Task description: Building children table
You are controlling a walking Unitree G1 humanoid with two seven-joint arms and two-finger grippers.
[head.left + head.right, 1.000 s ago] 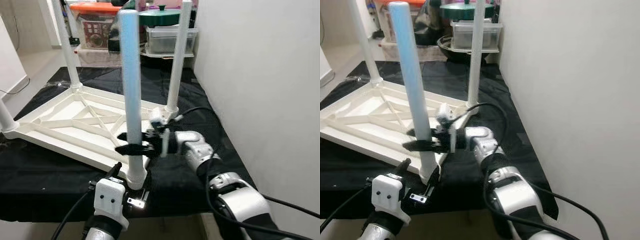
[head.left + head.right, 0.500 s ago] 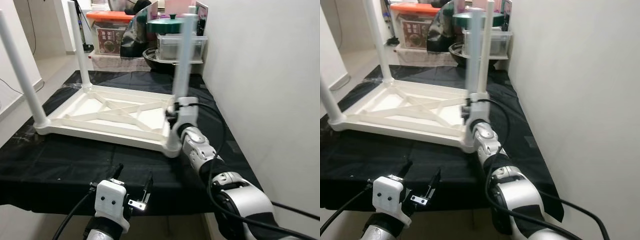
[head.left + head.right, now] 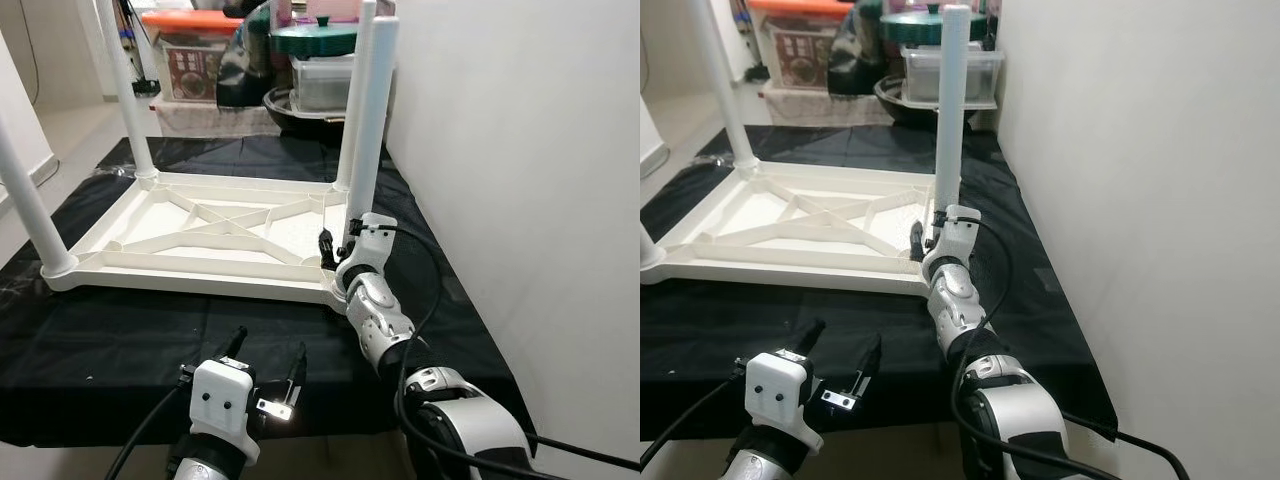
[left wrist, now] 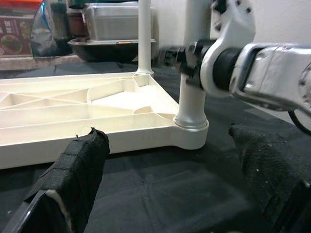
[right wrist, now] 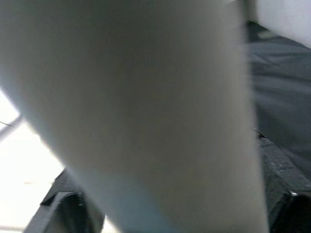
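Your right gripper (image 3: 335,250) is open round the near-right leg (image 3: 368,120) of the upturned table (image 3: 190,240) — left gripper (image 3: 268,365) open, holding nothing, at the worktop's near edge.

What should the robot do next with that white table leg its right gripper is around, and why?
Probably keep twisting the near right leg into its corner socket. The right hand is open around the leg's lower part on the upside-down white table, and all four legs stand up already. The left hand waits open over the black cloth, so it isn't helping.
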